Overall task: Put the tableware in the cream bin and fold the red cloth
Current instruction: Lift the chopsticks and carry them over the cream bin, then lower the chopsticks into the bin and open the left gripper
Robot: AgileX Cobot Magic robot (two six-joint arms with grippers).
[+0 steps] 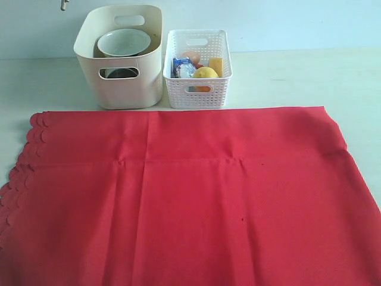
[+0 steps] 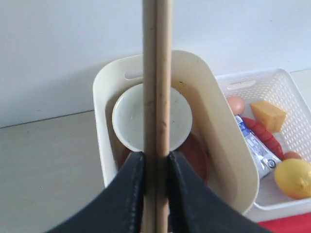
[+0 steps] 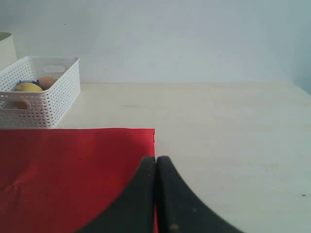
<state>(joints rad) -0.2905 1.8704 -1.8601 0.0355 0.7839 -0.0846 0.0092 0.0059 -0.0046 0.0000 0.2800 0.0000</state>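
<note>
Up to the left of the bin [image 2: 194, 59], left gripper [image 2: 155, 161] pinches 2 chopsticks [image 2: 156, 73]; lower them beside the bowl [image 2: 130, 116] before releasing. Right gripper [image 3: 156, 162] closed, empty.

You'll find a white perforated basket [image 1: 197, 95] toward 12 o'clock in the exterior view, standing on the pale table [image 1: 286, 77]. Inside it, the egg [image 1: 191, 56] sits at 11 o'clock, the cheese wedge [image 1: 216, 64] at 3, the lemon [image 1: 205, 73] at 5 and a blue-and-white packet [image 1: 183, 68] at 9 (something red [image 2: 269, 138] lies partly under that packet). A plain pale wall [image 1: 286, 24] stands behind.
</note>
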